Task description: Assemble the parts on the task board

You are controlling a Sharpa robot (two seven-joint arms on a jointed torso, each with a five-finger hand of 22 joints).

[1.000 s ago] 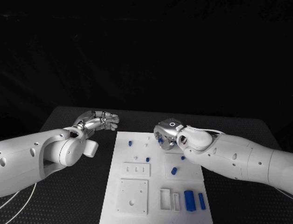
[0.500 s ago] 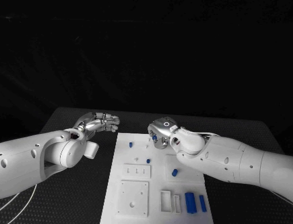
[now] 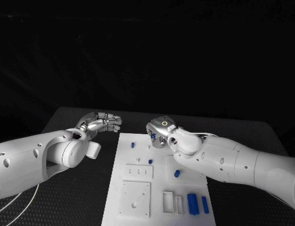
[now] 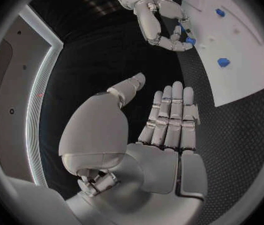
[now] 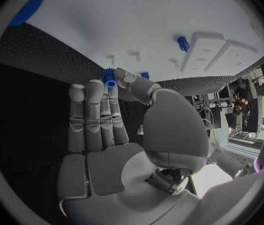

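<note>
Black table (image 3: 73,122) under the white task board (image 3: 135,207). Right hand (image 3: 159,132) over the board's far end, pinching a small blue part (image 5: 111,78) at the fingertips. Left hand (image 3: 101,122) near the far corner, fingers apart, holding nothing. Could slip from so small a pinch, or tip and jam at its hole. White frame slot (image 3: 167,200) at the near end, looking bare inside; two blue bars (image 3: 191,203) just beside.

Arms: smooth, glossy white shells, thick and rounded, with small dark screw holes dotted along the left forearm.
Left hand (image 3: 98,122): silver metal, segmented fingers (image 4: 172,116), pale grey pads on the inner faces.
Right hand (image 3: 159,131): same silver build, with a small ring-shaped mark on its back.
Wrists: bulbous white joints, the left with a white boxy block.
Cable: thin white lead (image 3: 15,201) trailing beneath the left arm.
</note>
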